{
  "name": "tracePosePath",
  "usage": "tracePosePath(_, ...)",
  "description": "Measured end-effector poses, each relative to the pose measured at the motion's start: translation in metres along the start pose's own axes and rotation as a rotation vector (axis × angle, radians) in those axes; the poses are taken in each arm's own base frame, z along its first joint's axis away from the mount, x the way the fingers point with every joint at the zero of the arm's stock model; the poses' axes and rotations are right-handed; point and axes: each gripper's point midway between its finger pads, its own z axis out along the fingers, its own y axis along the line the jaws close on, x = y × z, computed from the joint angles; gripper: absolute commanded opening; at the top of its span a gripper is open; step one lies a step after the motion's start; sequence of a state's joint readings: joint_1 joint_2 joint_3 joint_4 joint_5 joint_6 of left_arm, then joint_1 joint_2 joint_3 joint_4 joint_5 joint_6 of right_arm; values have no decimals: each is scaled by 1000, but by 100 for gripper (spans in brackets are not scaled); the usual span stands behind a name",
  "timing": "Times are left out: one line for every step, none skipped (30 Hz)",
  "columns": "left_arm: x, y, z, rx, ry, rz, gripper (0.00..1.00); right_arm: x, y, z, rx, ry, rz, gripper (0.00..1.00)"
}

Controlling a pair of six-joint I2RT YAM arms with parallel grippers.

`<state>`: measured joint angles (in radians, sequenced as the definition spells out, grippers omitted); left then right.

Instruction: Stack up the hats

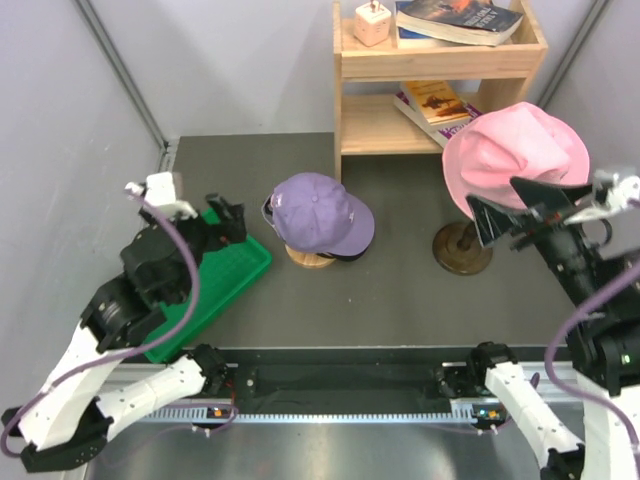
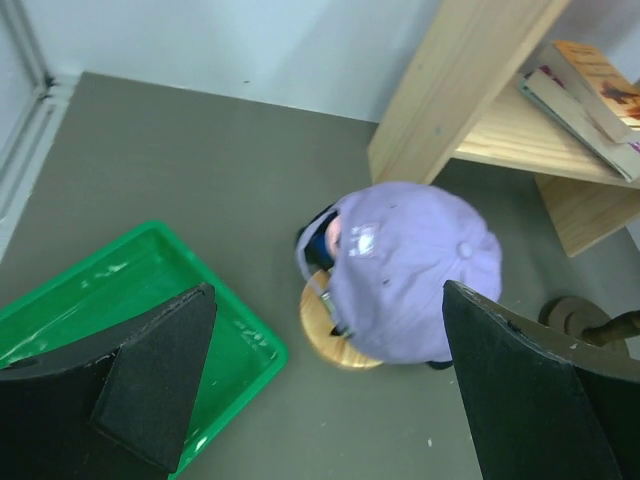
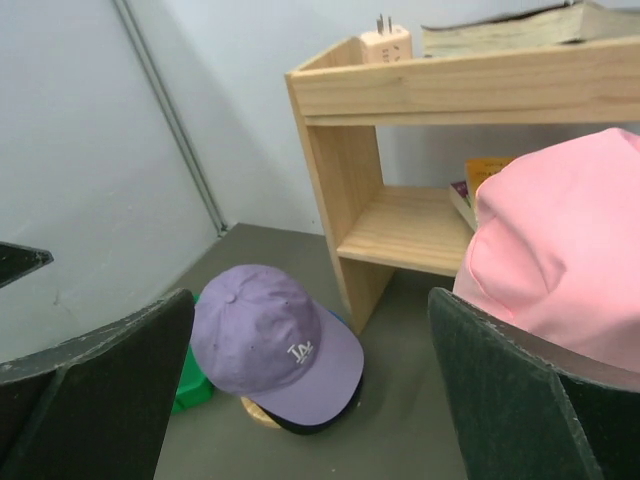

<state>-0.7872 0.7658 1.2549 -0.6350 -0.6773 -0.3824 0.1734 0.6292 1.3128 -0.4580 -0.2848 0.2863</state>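
Note:
A lavender cap (image 1: 322,212) with a white logo tops a stack of caps on a round wooden stand (image 1: 309,257); darker caps show under its brim. It also shows in the left wrist view (image 2: 415,268) and the right wrist view (image 3: 270,343). A bright pink brimmed hat (image 1: 512,155) sits on a separate stand with a dark round base (image 1: 462,249); it shows at the right of the right wrist view (image 3: 560,260). My left gripper (image 1: 228,220) is open and empty above the green tray. My right gripper (image 1: 520,212) is open and empty, right by the pink hat's near side.
A green tray (image 1: 215,285) lies at the left. A wooden shelf (image 1: 440,62) with books and a white plug stands at the back. Grey walls close in on both sides.

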Motion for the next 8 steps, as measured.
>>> tracePosePath(2, 9, -8, -11, -1, -10, 99, -3, 3, -10, -5, -19, -13, 100)
tracePosePath(3, 16, -14, -18, -2, -17, 99, -6, 6, -18, -9, -38, -27, 100)
tracePosePath(5, 24, -20, -29, -3, -26, 99, -8, 8, -25, -12, -53, -36, 100)
tracePosePath(5, 28, -24, -34, -2, -29, 99, -7, 9, -29, -14, -61, -43, 100)
tracePosePath(6, 32, -27, -40, -4, -33, 99, -5, 10, -31, -15, -62, -45, 100)
tracePosePath(6, 34, -29, -45, -4, -35, 99, -1, 9, -33, -14, -55, -46, 100)
tracePosePath(8, 37, -30, -52, 0, -34, 99, 5, 7, -32, -11, -43, -43, 100)
tracePosePath(9, 38, -30, -60, 5, -30, 99, 11, 5, -31, -7, -26, -40, 100)
